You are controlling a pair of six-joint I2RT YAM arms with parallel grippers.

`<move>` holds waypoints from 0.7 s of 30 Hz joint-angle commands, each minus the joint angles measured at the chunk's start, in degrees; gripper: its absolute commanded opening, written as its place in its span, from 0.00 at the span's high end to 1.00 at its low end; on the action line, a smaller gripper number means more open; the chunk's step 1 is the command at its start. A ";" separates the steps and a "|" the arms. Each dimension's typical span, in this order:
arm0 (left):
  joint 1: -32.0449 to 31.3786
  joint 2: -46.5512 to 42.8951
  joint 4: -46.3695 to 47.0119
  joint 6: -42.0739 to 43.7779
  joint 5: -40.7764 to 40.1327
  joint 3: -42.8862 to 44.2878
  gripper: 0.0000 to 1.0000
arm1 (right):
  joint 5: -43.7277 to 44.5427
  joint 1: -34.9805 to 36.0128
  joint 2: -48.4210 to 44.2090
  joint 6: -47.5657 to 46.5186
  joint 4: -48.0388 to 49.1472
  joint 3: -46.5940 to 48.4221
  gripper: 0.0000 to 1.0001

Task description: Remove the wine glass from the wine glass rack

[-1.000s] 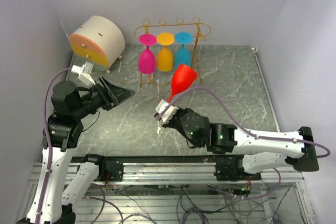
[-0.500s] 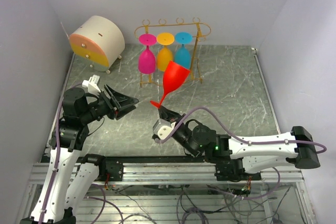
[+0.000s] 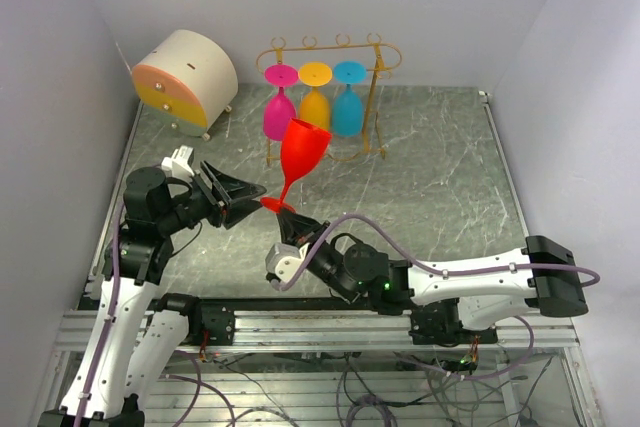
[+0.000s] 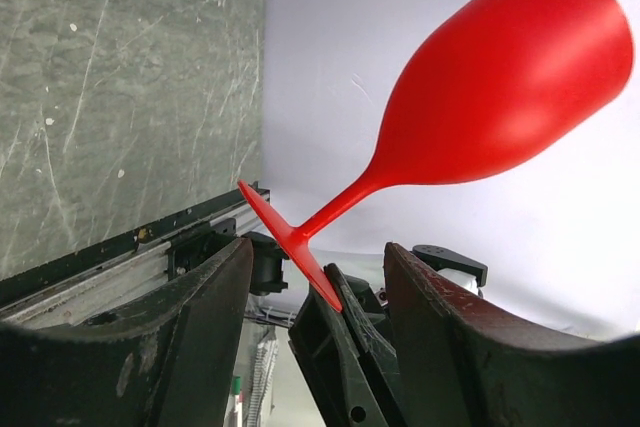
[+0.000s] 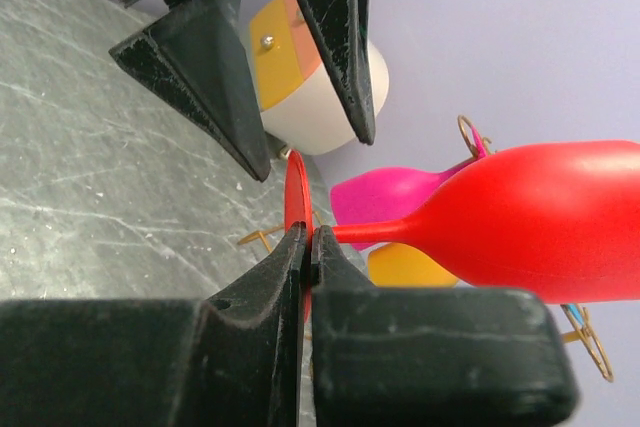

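A red wine glass (image 3: 303,147) is off the golden wire wine glass rack (image 3: 382,55) and tilts in the air in front of it. My right gripper (image 3: 284,223) is shut on its flat foot (image 5: 296,195), which stands pinched between the jaws in the right wrist view (image 5: 311,239). My left gripper (image 3: 247,197) is open, its tips just left of the foot. In the left wrist view the foot (image 4: 283,238) lies between my open left fingers (image 4: 215,292), apart from them, with the bowl (image 4: 505,82) up right. Pink (image 3: 279,114), orange (image 3: 315,110) and blue (image 3: 347,109) glasses hang on the rack.
A cream round drawer box (image 3: 190,72) with an orange-yellow front stands at the back left on the dark marble table (image 3: 440,167). Grey walls close in the left, back and right. A metal rail (image 3: 320,317) runs along the near edge.
My right arm has carried the red glass left and nearer, from in front of the rack's right end over to the left gripper. The left gripper has come lower and right, staying open.
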 commanded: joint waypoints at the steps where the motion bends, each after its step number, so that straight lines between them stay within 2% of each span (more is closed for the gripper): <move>1: 0.27 0.08 0.65 -1.62 3.59 -0.72 0.34 | -0.50 0.63 0.99 -2.68 6.58 1.43 1.00; 6: 0.27 -0.04 3.36 -3.63 4.03 -2.22 0.36 | -0.89 1.60 2.04 -4.47 8.21 1.02 1.00; 12: 0.27 0.16 5.39 -4.28 4.60 -2.90 0.49 | 0.01 2.39 4.11 -6.75 10.89 0.63 1.00; 16: 0.27 -0.43 8.07 -5.34 5.09 -4.57 0.69 | 0.73 2.59 3.97 -6.25 10.48 0.56 1.00; 19: 0.27 -1.02 9.22 -5.37 4.77 -5.67 0.90 | 2.08 2.72 3.16 -5.97 10.45 -0.19 1.00; 21: 0.23 -1.25 9.49 -5.10 4.54 -6.67 0.93 | 3.07 2.77 2.19 -5.17 9.96 -0.69 1.00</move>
